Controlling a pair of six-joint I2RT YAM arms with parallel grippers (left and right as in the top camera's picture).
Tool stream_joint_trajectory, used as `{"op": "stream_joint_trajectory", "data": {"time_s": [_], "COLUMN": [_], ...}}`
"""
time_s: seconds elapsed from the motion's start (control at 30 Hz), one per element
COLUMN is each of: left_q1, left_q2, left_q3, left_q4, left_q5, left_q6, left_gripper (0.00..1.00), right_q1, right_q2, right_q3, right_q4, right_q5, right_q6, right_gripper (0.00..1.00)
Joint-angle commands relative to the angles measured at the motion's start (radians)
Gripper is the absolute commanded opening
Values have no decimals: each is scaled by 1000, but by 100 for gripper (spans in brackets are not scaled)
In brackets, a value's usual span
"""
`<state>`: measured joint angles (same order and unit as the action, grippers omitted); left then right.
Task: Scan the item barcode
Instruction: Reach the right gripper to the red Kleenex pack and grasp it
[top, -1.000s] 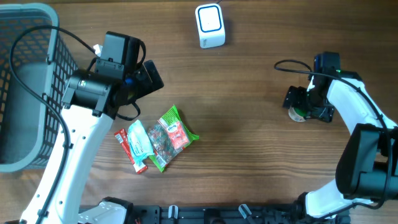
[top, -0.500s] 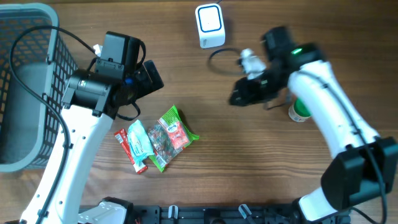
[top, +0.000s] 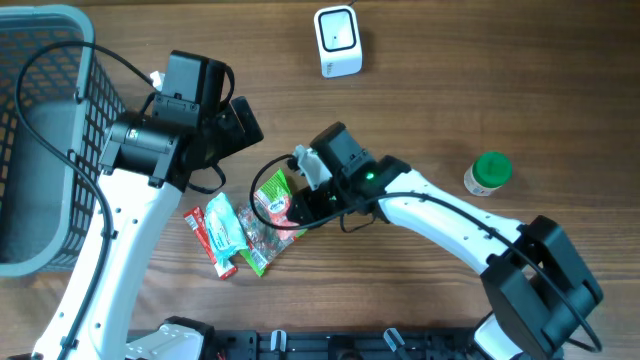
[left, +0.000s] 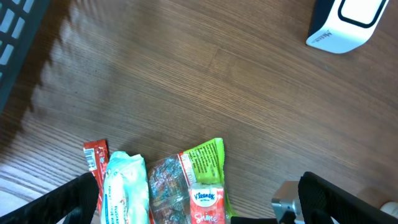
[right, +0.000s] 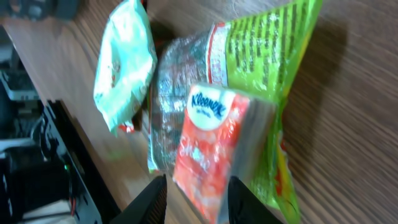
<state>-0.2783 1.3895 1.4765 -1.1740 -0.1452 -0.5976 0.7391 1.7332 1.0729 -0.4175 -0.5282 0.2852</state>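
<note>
A small pile of packets lies left of centre. On top is a red Kleenex tissue pack (top: 277, 207) (right: 211, 143), resting on a green snack packet (top: 272, 186) (right: 267, 56). My right gripper (top: 298, 205) (right: 198, 193) has reached the pile, its fingers closed in on either side of the tissue pack's near end; the pack still lies on the pile. The white scanner (top: 337, 40) (left: 345, 22) stands at the far edge. My left gripper (top: 243, 122) (left: 199, 205) hovers above the pile, wide open and empty. I see a barcode on the thin red sachet.
A white-and-teal packet (top: 224, 225) and a thin red sachet (top: 205, 240) lie left of the pile. A green-capped bottle (top: 487, 172) stands at the right. A grey basket (top: 40, 130) fills the left edge.
My right arm has swung from the green-capped bottle across the table to the pile, and its jaws have narrowed around the tissue pack. The left arm has not moved.
</note>
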Motion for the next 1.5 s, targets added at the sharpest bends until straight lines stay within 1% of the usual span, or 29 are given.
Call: {"op": "stream_joint_trajectory", "data": {"time_s": [0.0,0.1,0.13,0.23,0.43,0.47,0.57,0.7,0.8,0.87,1.07,1.23,1.27,1.3,1.37,1.4,1.47], "left_q1": [3,3,3,3,3,3,3,3,3,3,3,3,3,3,3,3,3], "left_q2": [1,1,1,1,1,1,1,1,1,1,1,1,1,1,1,1,1], "left_q3": [6,6,6,6,6,6,6,6,6,6,6,6,6,6,6,6,6], "left_q4": [-1,-1,-1,-1,-1,-1,-1,-1,-1,-1,-1,-1,-1,-1,-1,-1,-1], "left_q5": [-5,-5,-5,-5,-5,-5,-5,-5,-5,-5,-5,-5,-5,-5,-5,-5,-5], "left_q6": [-13,-13,-13,-13,-13,-13,-13,-13,-13,-13,-13,-13,-13,-13,-13,-13,-13], "left_gripper": [100,100,100,100,100,100,100,100,100,100,100,100,100,100,100,100,100], "right_q1": [4,4,4,4,4,4,4,4,4,4,4,59,82,82,68,38,-34], "right_q2": [-2,-2,-1,1,23,30,51,53,53,53,60,98,100,99,95,76,27], "right_q3": [-37,-54,-54,-54,-54,-54,-54,-54,-54,-54,-54,-54,-54,-53,-48,-48,-48], "right_q4": [36,60,66,82,81,82,80,81,101,126,117,124,128,132,132,125,109], "right_q5": [50,105,105,106,99,93,56,52,37,-13,-12,66,96,97,73,7,-169], "right_q6": [37,37,37,108,117,138,136,137,133,134,133,134,134,137,136,136,133], "right_gripper": [33,34,34,34,32,32,29,25,27,29,29,29,24,20,8,4,4]}}
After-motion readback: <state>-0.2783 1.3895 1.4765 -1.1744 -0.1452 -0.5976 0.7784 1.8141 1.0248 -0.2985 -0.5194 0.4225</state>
